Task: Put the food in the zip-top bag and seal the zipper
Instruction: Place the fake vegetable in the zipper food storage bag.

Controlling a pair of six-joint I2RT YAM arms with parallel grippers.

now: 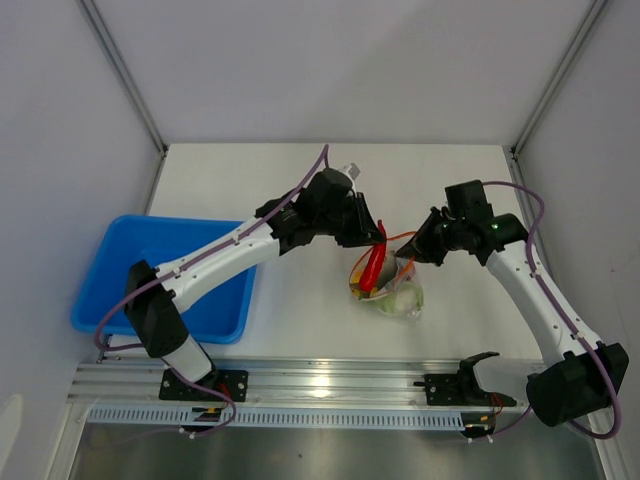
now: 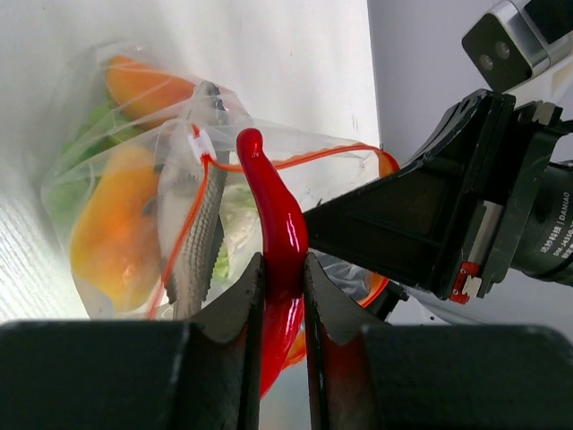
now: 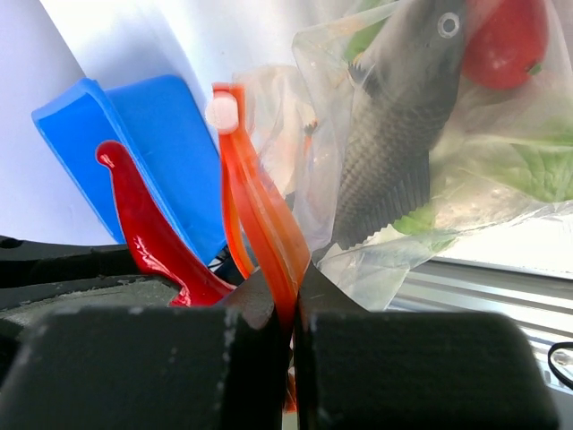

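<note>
Top external view is showing the small clear crinkly zip-top bag (image 1: 392, 288) held up over the white table (image 1: 300, 320), with both arms reaching in over it. The left gripper (image 2: 285, 285) is pinching the glossy red toy chili (image 2: 273, 210) partway along its body, jaws pressing on its two sides. It is holding the chili upright right at the bag's mouth; whether the curled tip is already inside the bag I cannot tell. The right gripper (image 3: 294, 288), jaws pressed together, is clamping the bag's mouth edge at the thin red zipper strip (image 2: 322, 157). That is keeping the edge raised beside the chili, so the mouth is gaping. A small white slider tab (image 3: 222, 109) is sitting on the strip at one corner of the bag's mouth. Inside the bag, a grey scaly toy fish (image 3: 394, 152), a rounded orange fruit piece (image 2: 112, 233), a round red fruit (image 3: 506, 40) and green leafy bits (image 3: 537, 170) are lying packed together, with something pale among them. The shallow blue plastic tray (image 1: 120, 250) is standing well apart from the bag, on the left arm's side. Loading is looking nearly done. The chili is waiting to be lowered fully into the bag and let go. After that the mouth needs pressing flat and the zipper running shut, and none of the sealing has begun.
</note>
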